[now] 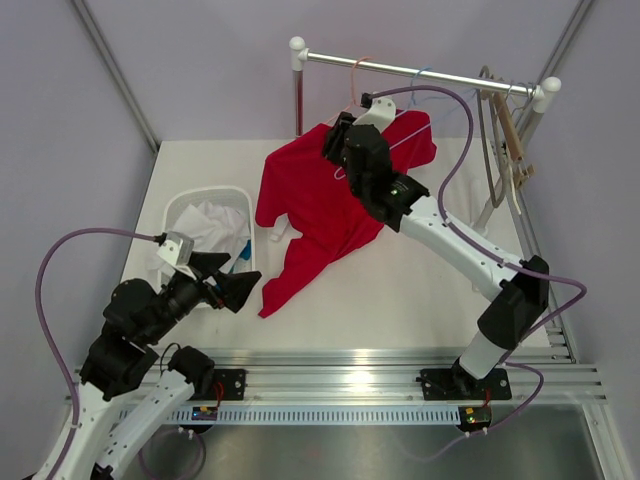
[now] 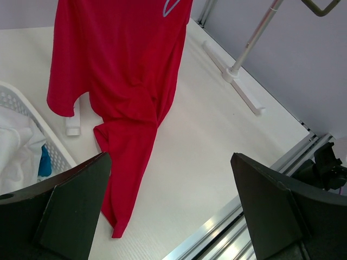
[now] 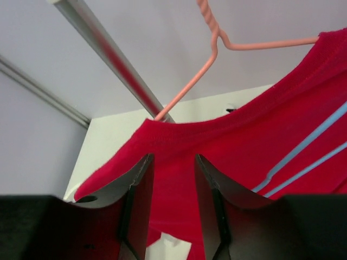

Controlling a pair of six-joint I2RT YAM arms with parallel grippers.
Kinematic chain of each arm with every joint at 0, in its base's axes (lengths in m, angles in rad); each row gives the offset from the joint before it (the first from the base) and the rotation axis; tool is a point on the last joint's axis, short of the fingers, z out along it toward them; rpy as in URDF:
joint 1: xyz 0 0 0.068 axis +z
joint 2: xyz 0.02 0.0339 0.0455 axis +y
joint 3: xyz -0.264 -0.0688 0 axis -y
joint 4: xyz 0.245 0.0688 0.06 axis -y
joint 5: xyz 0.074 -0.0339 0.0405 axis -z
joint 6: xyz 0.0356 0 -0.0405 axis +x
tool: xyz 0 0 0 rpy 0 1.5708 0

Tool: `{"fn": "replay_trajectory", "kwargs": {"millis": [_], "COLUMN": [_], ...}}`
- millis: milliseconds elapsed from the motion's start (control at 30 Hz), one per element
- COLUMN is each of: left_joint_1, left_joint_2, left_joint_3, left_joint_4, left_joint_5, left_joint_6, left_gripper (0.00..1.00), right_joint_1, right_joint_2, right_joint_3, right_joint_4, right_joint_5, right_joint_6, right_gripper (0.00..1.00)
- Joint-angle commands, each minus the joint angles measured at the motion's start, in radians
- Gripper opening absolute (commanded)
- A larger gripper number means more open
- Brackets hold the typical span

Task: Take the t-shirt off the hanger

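The red t-shirt (image 1: 320, 205) hangs on a pink wire hanger (image 1: 358, 68) from the metal rail (image 1: 420, 72), and its lower part trails onto the table. My right gripper (image 1: 338, 140) is at the collar. In the right wrist view its jaws (image 3: 173, 158) stand a little apart, with the red fabric (image 3: 179, 135) between them just below the collar and the pink hanger (image 3: 211, 51) above. My left gripper (image 1: 245, 285) is open and empty, high over the table near the shirt's hem (image 2: 122, 206).
A white basket (image 1: 205, 193) with white and blue cloth stands at the left. A light blue hanger (image 3: 303, 143) lies against the shirt. Wooden hangers (image 1: 505, 130) hang at the rail's right end. The rack's foot (image 2: 238, 81) stands on the table.
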Motion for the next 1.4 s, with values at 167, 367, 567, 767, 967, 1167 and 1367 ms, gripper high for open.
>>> {"fn": "replay_trajectory", "kwargs": {"millis": [167, 367, 567, 767, 967, 1167, 1367], "left_joint_1": [-0.039, -0.057, -0.063, -0.065, -0.065, -0.065, -0.065], "left_joint_2": [-0.023, -0.021, -0.02, -0.013, -0.007, 0.0, 0.019], "left_joint_3": [-0.018, -0.018, -0.021, -0.019, -0.019, -0.016, -0.003], "left_joint_4": [0.042, 0.041, 0.039, 0.038, 0.039, 0.039, 0.041], "left_joint_5": [-0.021, -0.028, -0.033, -0.032, -0.032, -0.027, -0.007], "left_joint_6": [0.018, 0.027, 0.032, 0.033, 0.033, 0.027, 0.004], "left_gripper": [0.99, 0.99, 0.99, 0.99, 0.99, 0.99, 0.99], "right_joint_1": [0.002, -0.044, -0.064, -0.072, -0.081, -0.084, -0.087], "right_joint_2": [0.051, 0.1, 0.143, 0.15, 0.145, 0.05, -0.047], "right_joint_3": [0.054, 0.057, 0.069, 0.04, 0.009, -0.089, -0.178], "right_joint_4": [0.233, 0.272, 0.283, 0.324, 0.413, 0.537, 0.525], "right_joint_5": [0.127, 0.053, 0.024, -0.008, -0.063, -0.158, -0.272], "right_joint_6": [0.068, 0.174, 0.236, 0.266, 0.263, 0.239, 0.256], "right_gripper": [0.5, 0.5, 0.42, 0.31, 0.1, 0.0, 0.0]}}
